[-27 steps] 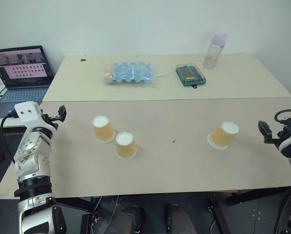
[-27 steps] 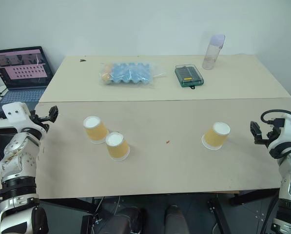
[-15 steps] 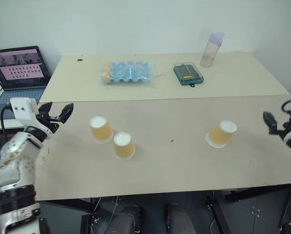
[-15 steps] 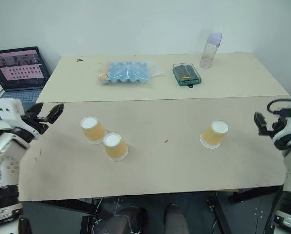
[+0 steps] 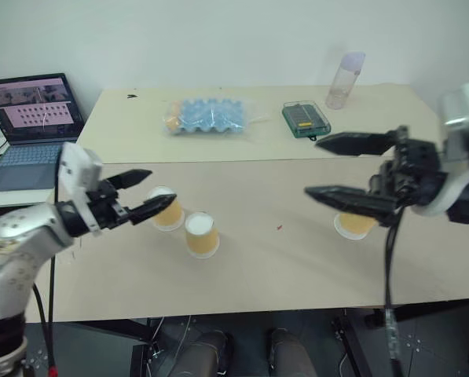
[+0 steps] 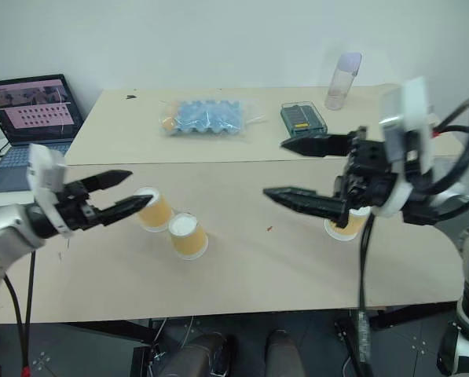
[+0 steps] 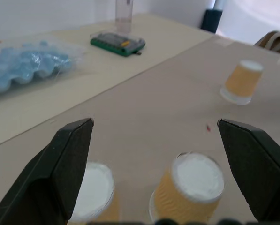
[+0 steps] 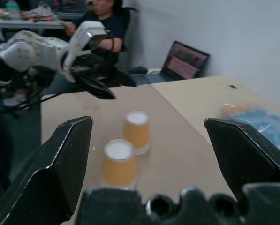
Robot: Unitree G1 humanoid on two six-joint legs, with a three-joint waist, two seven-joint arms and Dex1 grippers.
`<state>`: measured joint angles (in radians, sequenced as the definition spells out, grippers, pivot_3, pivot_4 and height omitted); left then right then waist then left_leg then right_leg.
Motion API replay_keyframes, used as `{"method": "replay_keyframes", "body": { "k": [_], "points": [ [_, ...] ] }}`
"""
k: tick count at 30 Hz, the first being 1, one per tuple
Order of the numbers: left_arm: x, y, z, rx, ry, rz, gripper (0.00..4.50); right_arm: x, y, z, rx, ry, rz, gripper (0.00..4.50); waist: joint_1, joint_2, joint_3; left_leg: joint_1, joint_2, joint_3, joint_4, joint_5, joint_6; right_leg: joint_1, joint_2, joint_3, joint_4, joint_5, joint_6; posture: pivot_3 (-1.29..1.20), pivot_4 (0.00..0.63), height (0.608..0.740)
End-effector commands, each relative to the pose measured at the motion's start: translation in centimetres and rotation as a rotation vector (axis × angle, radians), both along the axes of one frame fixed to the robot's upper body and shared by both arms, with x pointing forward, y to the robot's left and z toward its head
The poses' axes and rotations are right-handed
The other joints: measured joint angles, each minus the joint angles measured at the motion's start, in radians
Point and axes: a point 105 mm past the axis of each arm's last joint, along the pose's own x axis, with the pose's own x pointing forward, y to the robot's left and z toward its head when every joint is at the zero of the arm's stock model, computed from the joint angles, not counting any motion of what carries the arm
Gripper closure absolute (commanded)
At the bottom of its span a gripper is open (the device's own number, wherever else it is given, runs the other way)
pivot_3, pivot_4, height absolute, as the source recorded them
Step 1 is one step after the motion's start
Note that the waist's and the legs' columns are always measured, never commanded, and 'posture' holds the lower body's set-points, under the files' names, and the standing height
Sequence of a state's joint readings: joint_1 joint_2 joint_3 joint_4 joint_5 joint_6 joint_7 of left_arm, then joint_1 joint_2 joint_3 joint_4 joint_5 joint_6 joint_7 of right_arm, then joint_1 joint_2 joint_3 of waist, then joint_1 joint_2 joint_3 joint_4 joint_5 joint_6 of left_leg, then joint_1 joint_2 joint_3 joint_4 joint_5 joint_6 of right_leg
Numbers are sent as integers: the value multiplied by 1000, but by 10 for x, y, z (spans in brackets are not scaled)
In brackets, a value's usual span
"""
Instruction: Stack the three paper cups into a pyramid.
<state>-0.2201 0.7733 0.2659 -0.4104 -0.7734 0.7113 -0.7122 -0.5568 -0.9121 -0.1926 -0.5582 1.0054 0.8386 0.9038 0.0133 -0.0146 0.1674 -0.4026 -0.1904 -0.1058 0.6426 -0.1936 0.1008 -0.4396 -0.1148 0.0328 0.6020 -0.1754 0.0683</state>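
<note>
Three yellow-orange paper cups stand upside down on the near table. Two sit close together at the left: one [image 5: 171,214] partly behind my left gripper's lower finger, the other [image 5: 202,234] just right of it. The third cup [image 5: 357,225] stands alone at the right, partly hidden behind my right gripper's lower finger. My left gripper [image 5: 152,191] is open and empty, its tips beside the leftmost cup and pointing right. My right gripper [image 5: 313,166] is open and empty too, pointing left, raised over the table's middle right. The left wrist view shows all three cups [image 7: 191,185] ahead of the open fingers.
On the far table lie a blue egg tray in plastic wrap [image 5: 207,115], a green box [image 5: 305,120] and a clear bottle with a lilac cap [image 5: 345,81]. A laptop [image 5: 34,110] stands open at the left. A person [image 8: 107,21] sits behind the table's left side.
Both arms have risen from the table's sides and swung inward. The left gripper now reaches the leftmost cup and the right one points left in front of the right cup. The cups have not moved.
</note>
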Motion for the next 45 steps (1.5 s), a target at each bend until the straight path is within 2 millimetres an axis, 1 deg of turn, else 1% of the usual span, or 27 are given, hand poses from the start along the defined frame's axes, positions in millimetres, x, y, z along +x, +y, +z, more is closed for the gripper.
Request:
{"method": "replay_keyframes", "body": {
  "k": [1, 3, 6, 11, 13, 17, 21, 26, 29, 34, 40, 45],
  "points": [
    [0, -11, -6, 47, -47, -15, 0, -8, 20, -20, -105, -10, 100, 20, 0, 0, 0, -1, 0, 0, 0, 0, 0, -1, 0, 0, 0, 0, 0, 0, 150, 740],
    [0, -12, -12, 64, -38, -18, 0, -7, 23, -28, -138, -10, 114, 20, 0, 0, 0, -3, 0, 1, 0, 0, 1, -3, 1, 0, 0, 2, -2, 0, 150, 740],
    [-10, -25, -14, 46, -28, -93, 0, 5, 22, -37, -173, -17, 66, 20, 1, 0, 0, -5, 0, 1, 0, -2, 1, -12, 1, 0, 1, 2, -3, 0, 150, 740],
    [-19, -35, -16, 41, -8, -153, 0, 11, 21, -41, -181, -27, 41, 20, 2, 0, 0, -8, 0, 2, 0, 0, -3, -16, 1, 0, 3, 2, -3, 0, 150, 740],
    [-21, -37, -17, 39, -1, -165, 0, 13, 21, -42, -182, -28, 32, 20, 3, 0, 0, -8, 0, 2, 0, -2, 0, -16, 1, 0, 3, 2, -3, 0, 150, 740],
    [-23, -42, -23, 52, 33, -196, 0, 13, 23, -40, -168, -38, 26, 20, 2, 0, 0, -7, 0, 2, 0, -1, 0, -16, 1, 0, 5, 3, -4, 0, 150, 740],
    [-20, -43, -26, 66, 46, -198, 0, 11, 25, -34, -139, -48, 22, 20, 2, 0, 0, -7, 0, 2, 0, -1, -1, -15, 1, 0, 7, 3, -4, 0, 150, 740],
    [-13, -43, -32, 90, 42, -190, 0, 11, 27, -32, -120, -53, 11, 20, 1, 0, 0, -6, 0, 2, 0, -1, -1, -15, 1, 0, 7, 3, -4, 0, 150, 740],
    [-8, -42, -33, 98, 31, -179, 0, 11, 27, -33, -117, -48, 4, 20, 2, 0, 0, -6, 0, 2, 0, -1, -1, -15, 1, 0, 7, 3, -4, 0, 150, 740],
    [-6, -40, -31, 95, 28, -182, 0, 12, 24, -37, -135, -40, -7, 20, 2, 0, 0, -6, 0, 2, 0, -1, -1, -16, 1, 0, 7, 3, -5, 0, 150, 740],
    [-8, -42, -42, 104, 61, -192, 0, 12, 25, -32, -125, -58, -7, 20, 1, 0, 0, -6, 0, 2, 0, -1, -1, -15, 1, 0, 7, 3, -5, 0, 150, 740],
    [-6, -39, -55, 139, 86, -182, 0, 9, 26, -26, -107, -71, 2, 20, 1, -1, 0, -6, 0, 2, 0, -1, -1, -15, 1, 0, 7, 3, -5, 0, 150, 740]
  ]
}}
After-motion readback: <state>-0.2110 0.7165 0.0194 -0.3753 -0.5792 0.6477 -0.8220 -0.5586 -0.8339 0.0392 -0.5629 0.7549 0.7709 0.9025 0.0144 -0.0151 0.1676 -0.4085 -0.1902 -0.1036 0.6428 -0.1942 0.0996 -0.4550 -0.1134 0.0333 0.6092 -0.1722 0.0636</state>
